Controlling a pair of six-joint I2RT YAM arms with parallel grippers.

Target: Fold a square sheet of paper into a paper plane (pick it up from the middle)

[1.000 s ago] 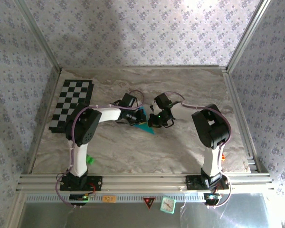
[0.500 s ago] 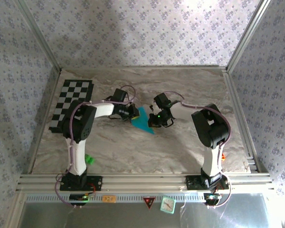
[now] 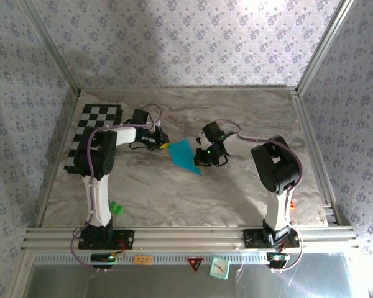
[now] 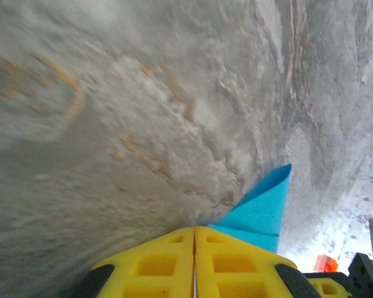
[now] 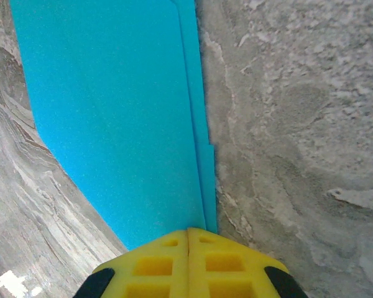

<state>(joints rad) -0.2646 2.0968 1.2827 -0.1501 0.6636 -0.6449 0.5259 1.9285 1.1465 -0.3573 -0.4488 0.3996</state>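
Observation:
The cyan-blue paper [image 3: 185,155] lies on the marble table as a folded pointed shape, its tip toward the near side. In the right wrist view the paper [image 5: 112,112] shows layered folded edges along its right side. My right gripper [image 5: 188,231] is shut, its yellow tips resting on the paper's near edge; from above the right gripper [image 3: 199,158] sits at the paper's right side. My left gripper [image 4: 194,228] is slightly open with nothing in it, just left of the paper [image 4: 261,208]. Seen from above, the left gripper [image 3: 163,143] has its tips at the sheet's left corner.
A black-and-white checkerboard mat [image 3: 93,133] lies at the back left. A small green block [image 3: 116,208] sits near the left arm's base. Aluminium rails [image 3: 311,143] frame the table. A small orange object [image 4: 326,280] shows past the paper.
My left gripper has pulled away to the left, off the paper and toward the checkerboard mat, uncovering the whole sheet. The right gripper and the paper have stayed put.

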